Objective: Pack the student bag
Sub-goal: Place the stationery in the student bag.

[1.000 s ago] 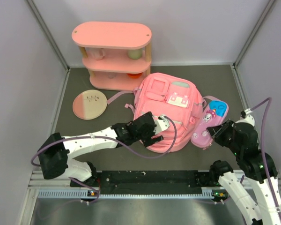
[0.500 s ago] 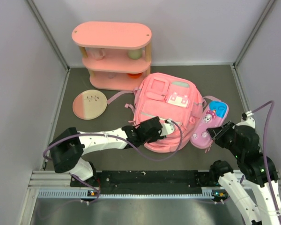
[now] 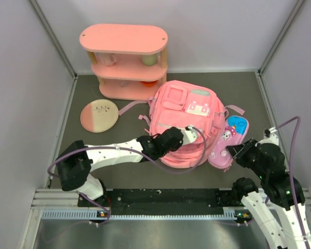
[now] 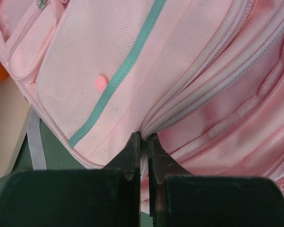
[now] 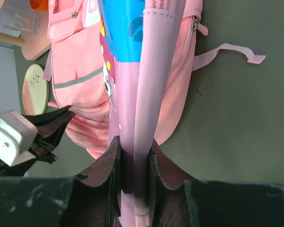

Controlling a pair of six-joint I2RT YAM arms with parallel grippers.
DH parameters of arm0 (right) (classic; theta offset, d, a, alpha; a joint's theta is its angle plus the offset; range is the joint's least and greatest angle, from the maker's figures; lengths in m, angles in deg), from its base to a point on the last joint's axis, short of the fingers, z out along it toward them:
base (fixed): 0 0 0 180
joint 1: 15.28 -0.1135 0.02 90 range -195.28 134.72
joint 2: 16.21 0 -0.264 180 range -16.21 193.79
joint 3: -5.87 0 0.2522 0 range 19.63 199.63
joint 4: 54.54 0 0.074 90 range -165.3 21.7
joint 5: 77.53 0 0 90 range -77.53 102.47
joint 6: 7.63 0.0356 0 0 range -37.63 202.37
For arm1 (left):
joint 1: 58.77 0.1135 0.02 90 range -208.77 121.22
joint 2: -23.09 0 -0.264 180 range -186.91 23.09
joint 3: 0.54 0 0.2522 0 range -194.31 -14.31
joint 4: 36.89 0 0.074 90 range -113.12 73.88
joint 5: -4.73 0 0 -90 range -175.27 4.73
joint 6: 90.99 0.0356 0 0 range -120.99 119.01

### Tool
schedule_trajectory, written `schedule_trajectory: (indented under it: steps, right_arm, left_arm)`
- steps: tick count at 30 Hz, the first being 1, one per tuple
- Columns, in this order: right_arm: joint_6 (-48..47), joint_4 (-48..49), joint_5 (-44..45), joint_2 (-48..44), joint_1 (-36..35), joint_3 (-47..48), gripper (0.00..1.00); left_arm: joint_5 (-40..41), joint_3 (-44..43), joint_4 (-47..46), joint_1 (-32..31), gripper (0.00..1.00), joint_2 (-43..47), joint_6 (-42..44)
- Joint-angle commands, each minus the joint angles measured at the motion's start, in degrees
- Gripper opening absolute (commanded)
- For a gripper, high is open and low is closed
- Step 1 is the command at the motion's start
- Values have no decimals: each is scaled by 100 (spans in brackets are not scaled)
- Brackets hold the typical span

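Pink student bag [image 3: 184,116] lies directly ahead of our left claw [image 4: 142,140], which pinches its zip seam; our right claw [image 5: 133,143] clamps a lilac pencil case [image 5: 152,56] alongside.

White-shelled arms [image 3: 111,154] with black joints on the black rail [image 3: 166,197], mauve cables [image 3: 48,170] looping; left gripper [image 4: 144,142] and right gripper [image 5: 134,142] dark-fingered
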Motion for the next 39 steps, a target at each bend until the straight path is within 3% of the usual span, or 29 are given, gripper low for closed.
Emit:
schedule_trajectory:
  steps: [1,13,20,23,28,33,36,38,39]
  right_arm:
    - [202,305,-422,-306,-50,-78,0]
    - [852,691,-3636,-1122,-67,-974,0]
    - [1273,1698,-4482,-906,-67,-1818,0]
    - [1388,2105,-4256,-668,-58,-1950,0]
    - [2317,4125,-3965,-141,-58,-2538,0]
    - [2522,4864,-3245,852,-67,-2733,0]
    - [2987,6268,-2929,1292,-85,-2969,0]
    - [3015,6676,-2446,1425,-67,-2918,0]
    - [2971,6668,-1800,1442,-241,-2900,0]
  left_arm:
    - [1148,-582,-381,161,0,308,-568]
    - [1545,-1883,498,231,0,150,-1325]
    - [1395,-1946,569,231,0,334,-1685]
    - [1203,-1919,577,222,0,431,-1712]
    - [614,-1665,534,187,0,791,-1835]
    - [-10,-1533,604,108,0,1133,-2150]
    - [-344,-1558,691,73,0,1222,-2413]
    - [-477,-1620,753,3,0,1214,-2590]
    - [-503,-1646,797,-58,0,1205,-2817]
